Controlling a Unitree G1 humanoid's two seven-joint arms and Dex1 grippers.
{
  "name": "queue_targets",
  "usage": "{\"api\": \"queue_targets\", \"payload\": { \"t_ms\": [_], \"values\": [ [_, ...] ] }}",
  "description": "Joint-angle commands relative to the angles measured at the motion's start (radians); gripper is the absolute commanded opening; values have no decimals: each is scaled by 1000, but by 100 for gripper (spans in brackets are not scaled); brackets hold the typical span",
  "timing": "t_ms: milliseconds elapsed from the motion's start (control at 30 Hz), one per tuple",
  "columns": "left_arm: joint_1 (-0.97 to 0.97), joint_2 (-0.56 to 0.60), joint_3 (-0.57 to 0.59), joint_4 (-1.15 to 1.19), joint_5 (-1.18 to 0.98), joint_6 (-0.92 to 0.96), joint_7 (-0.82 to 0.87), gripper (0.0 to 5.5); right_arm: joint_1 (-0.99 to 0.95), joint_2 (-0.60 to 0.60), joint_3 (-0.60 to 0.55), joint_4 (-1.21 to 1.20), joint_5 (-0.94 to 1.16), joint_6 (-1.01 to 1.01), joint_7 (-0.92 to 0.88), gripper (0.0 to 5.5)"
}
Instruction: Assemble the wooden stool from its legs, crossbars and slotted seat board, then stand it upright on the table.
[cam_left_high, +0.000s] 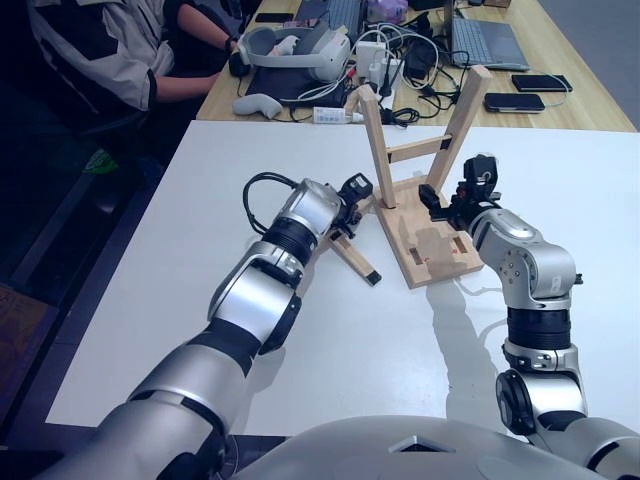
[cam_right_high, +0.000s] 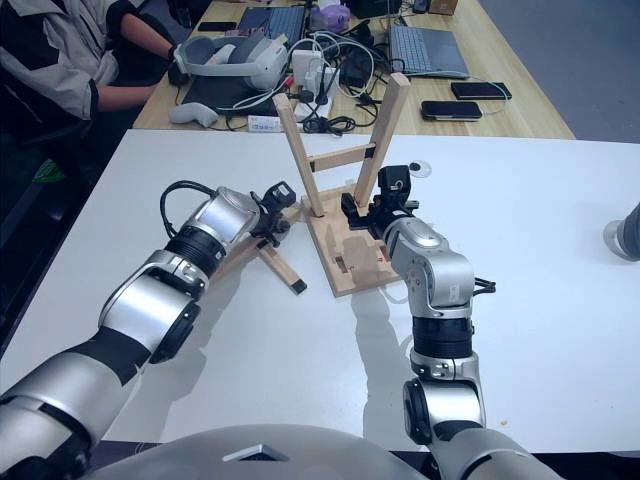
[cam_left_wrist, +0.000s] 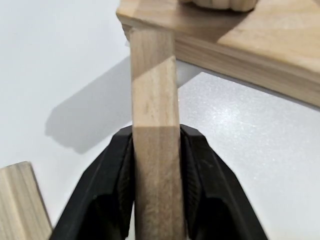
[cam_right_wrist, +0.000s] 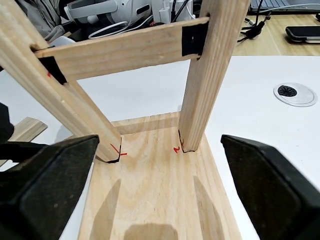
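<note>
**Worktop** (cam_left_high: 200, 300): white; carried all parts.
**Seat** (cam_left_high: 440, 262): centre, underside up. Two legs (cam_left_high: 378, 150) joined by a crossbar (cam_left_high: 420, 150) stood in its far half.
**Loose leg** (cam_left_wrist: 155, 90): left of the seat. Its long axis ran from the left gripper to the seat's left edge, far end touching.
**Left gripper** (cam_left_wrist: 156, 134): clamped on the loose leg; judged the nearer arm for fitting.
**Right gripper** (cam_right_wrist: 160, 145): jaws spread either side of the seat, holding nothing.
</note>
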Motion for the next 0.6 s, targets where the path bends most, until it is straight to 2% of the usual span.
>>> {"api": "queue_targets", "payload": {
  "t_ms": [33,200,367,533,600],
  "values": [
    [-53,77,78,-32,-20,-19,41,104,-18,-10,6,0,-8,-7,8,454],
    [-91,200,133,-121,-10,-12,65,104,-15,-8,2,2,-13,-10,11,454],
    [-174,250,207,-189,-40,-6,110,103,-20,-5,-6,3,-13,-6,11,454],
    [-331,314,399,-151,-100,-149,388,103,-28,-18,-20,2,-5,-10,25,454],
    [-363,335,433,-140,-106,-210,461,103,-29,-19,-29,2,-2,-14,28,454]
  ]
}}
